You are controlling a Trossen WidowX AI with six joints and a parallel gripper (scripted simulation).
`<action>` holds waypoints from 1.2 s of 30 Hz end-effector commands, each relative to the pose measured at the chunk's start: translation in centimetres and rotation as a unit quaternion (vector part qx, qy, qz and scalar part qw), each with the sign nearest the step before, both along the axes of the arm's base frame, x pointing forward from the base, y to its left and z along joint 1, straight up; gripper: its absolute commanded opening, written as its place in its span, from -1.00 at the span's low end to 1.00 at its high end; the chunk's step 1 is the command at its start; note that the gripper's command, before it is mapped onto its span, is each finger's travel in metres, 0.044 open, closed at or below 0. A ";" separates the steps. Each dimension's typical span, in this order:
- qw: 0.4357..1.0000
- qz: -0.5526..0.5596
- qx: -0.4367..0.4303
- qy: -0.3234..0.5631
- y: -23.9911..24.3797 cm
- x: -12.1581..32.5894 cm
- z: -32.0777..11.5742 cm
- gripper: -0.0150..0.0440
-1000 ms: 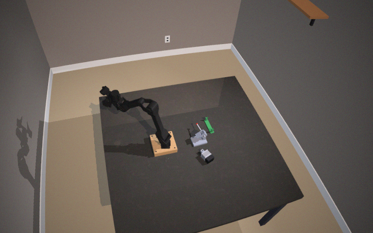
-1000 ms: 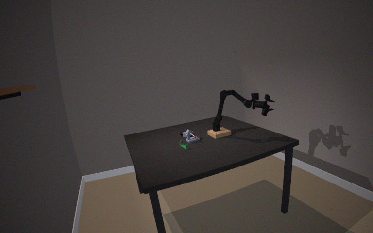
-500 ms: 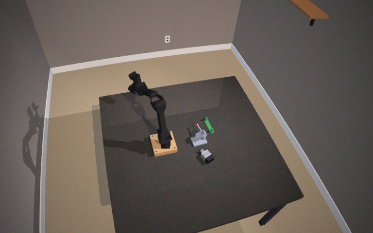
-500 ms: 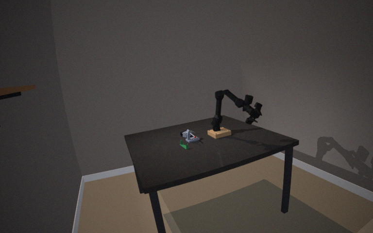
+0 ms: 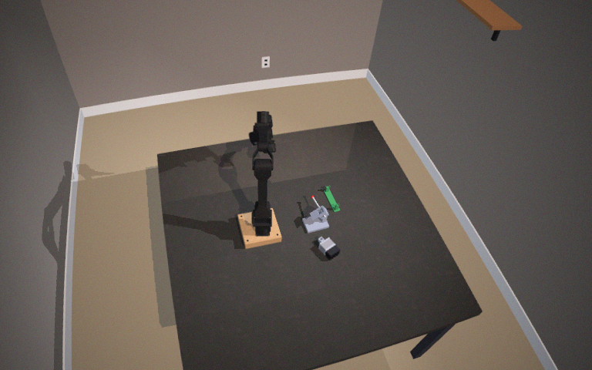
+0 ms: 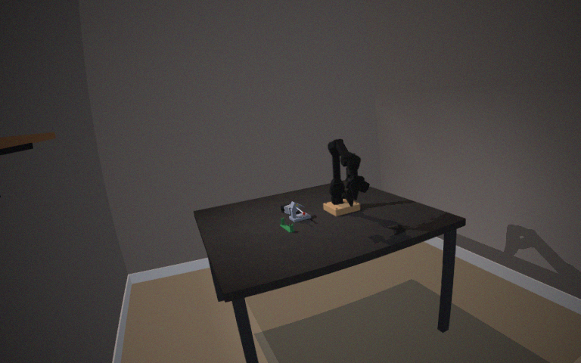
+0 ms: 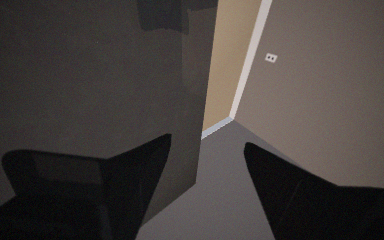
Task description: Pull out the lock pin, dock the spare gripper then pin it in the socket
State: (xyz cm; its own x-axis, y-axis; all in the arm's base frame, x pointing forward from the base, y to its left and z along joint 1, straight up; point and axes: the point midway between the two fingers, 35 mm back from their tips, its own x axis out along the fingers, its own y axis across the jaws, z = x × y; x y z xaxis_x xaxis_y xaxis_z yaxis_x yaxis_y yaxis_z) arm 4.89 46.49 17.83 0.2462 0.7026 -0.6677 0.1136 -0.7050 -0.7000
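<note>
The grey mount [image 5: 316, 225] [image 6: 300, 218] stands on the table with a tilted socket block on its base. The lock pin [image 5: 316, 202] [image 6: 303, 213], a pale rod with a red end, sticks out of the socket block at a slant; how deep it sits cannot be seen. The spare gripper [image 5: 327, 247] [image 6: 286, 209], a grey body with a black end, lies on the table beside the mount, apart from it. My gripper [image 7: 207, 143] is open and empty in the wrist view, well away from mount, pin and spare gripper. The arm hides its fingers in the top view.
A green bracket [image 5: 331, 199] [image 6: 286, 227] with two upright ends stands beside the mount, opposite the spare gripper. My arm stands on a wooden base block [image 5: 272, 239] [image 6: 337, 211] near the mount. The dark table's [image 5: 261, 301] edge shows in the wrist view. A wall shelf [image 5: 491, 14] is far off.
</note>
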 end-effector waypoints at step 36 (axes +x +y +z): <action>0.735 -0.550 -0.214 0.334 -32.0 20.9 -2.3 0.53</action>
State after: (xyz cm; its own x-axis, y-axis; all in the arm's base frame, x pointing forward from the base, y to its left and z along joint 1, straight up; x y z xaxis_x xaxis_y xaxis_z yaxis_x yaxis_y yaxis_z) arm 25.89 14.47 16.75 0.0336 0.0152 -0.9993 -0.9543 -0.2967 -0.0366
